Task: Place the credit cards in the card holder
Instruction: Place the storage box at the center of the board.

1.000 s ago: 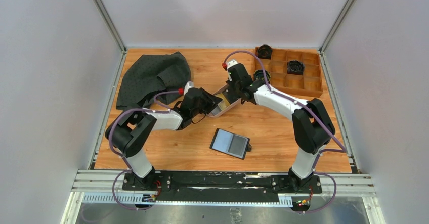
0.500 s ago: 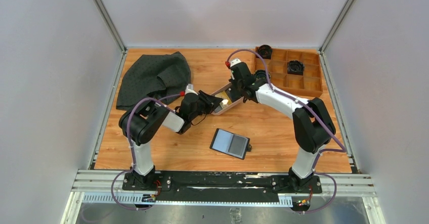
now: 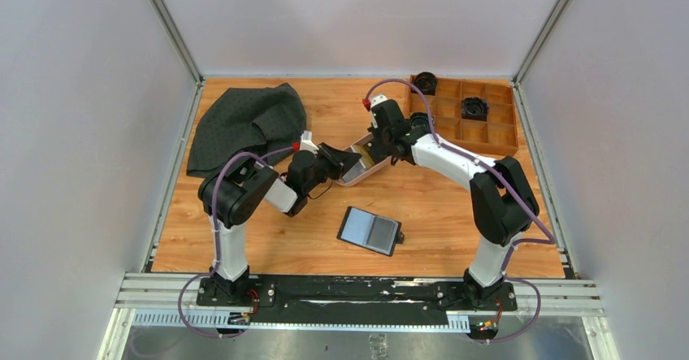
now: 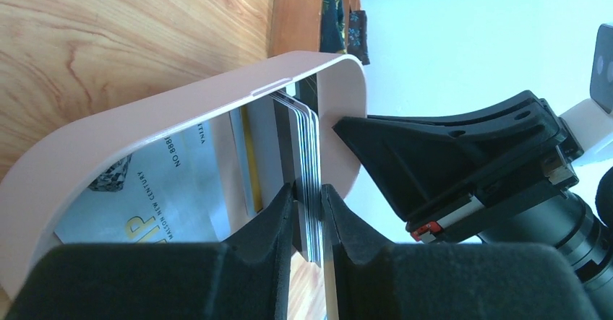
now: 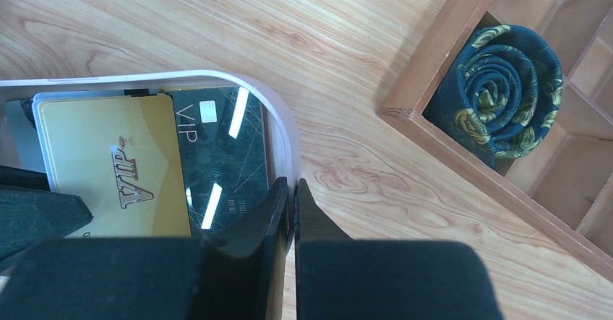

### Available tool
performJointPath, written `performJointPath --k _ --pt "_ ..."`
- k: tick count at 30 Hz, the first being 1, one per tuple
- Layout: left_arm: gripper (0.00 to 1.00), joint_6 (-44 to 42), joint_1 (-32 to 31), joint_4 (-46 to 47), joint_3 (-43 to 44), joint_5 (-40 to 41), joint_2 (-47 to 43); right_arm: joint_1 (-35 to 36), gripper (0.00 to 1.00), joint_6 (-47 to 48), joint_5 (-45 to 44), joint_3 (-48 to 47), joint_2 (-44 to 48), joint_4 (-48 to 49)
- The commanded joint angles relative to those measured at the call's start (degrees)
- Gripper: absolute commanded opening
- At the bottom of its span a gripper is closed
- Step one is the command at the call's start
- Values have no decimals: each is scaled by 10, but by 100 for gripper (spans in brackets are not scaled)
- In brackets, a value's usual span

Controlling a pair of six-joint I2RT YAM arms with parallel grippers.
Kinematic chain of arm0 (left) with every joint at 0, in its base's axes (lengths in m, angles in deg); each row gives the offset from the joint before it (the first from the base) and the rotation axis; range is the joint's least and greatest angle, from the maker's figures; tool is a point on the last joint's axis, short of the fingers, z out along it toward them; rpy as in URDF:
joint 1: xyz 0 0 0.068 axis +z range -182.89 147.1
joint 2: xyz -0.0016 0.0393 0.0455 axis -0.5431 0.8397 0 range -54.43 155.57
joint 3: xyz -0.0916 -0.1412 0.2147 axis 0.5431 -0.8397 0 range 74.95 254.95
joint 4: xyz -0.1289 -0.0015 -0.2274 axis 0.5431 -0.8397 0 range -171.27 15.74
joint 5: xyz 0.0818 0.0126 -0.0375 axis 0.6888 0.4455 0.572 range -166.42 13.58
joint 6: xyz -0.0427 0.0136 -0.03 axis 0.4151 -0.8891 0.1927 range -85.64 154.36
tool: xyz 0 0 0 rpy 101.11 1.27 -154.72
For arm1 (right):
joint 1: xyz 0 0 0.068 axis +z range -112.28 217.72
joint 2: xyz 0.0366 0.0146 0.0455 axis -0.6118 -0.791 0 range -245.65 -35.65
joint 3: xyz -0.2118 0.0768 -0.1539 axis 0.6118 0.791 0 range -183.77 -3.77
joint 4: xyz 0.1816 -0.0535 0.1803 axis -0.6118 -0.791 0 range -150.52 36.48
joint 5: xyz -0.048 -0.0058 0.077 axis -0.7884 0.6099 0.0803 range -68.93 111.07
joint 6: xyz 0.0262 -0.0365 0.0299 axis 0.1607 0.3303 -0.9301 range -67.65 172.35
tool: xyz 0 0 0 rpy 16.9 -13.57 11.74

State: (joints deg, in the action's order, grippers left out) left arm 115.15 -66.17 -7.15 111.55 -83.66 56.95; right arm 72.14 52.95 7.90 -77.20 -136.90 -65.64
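Nearest us, the black card holder [image 3: 370,230] lies open on the wooden table [image 3: 463,238], well apart from the action. Just beyond, the left gripper [image 4: 309,199] pinches a thin stack of credit cards [image 4: 306,143] inside the pinkish oval tray [image 4: 181,110], and the right gripper [image 5: 290,190] is clamped on that tray's rim, a gold VIP card [image 5: 108,165] and a black card [image 5: 224,146] showing inside. Farther back sit a dark cloth [image 3: 244,124] at left and a wooden compartment box [image 3: 475,147] with a rolled tie [image 5: 502,89] at right.
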Motion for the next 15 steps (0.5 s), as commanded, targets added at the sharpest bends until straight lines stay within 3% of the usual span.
performJointPath --k 1,4,6,12,15 --pt "12 -14 2 -3 12 -19 2 4 0 -24 56 -6 -5 -1" --pt "28 -29 2 -50 12 -16 -9 3 0 -24 58 -7 -6 -1" --pt "33 -39 2 -78 14 -13 -19 2 0 -24 59 -7 -6 -2" --pt "37 -55 5 -124 24 -14 -27 2 0 -21 64 -9 -8 -6" --pt "29 -61 6 -134 24 -15 -31 2 1 -18 66 -12 -8 -7"
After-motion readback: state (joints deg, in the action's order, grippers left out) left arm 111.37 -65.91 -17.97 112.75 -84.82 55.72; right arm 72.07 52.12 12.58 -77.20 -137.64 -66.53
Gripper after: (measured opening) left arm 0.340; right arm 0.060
